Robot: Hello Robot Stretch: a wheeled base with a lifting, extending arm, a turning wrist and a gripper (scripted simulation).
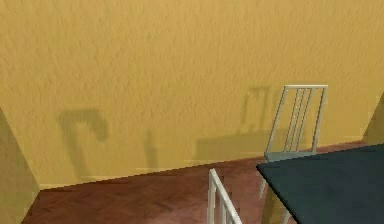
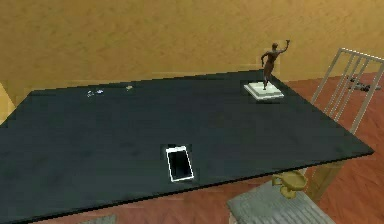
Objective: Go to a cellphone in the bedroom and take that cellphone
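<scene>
White-rimmed cellphone (image 2: 179, 163) lies flat on black table (image 2: 80, 140), long axis running near-edge to far-edge; end effector's state cannot be told.

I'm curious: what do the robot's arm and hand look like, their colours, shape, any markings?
Their colours, shape and markings cannot be told from these pictures. The arm side view looks out over a dark table with a white-edged cellphone and a brown statuette on a white base.
</scene>
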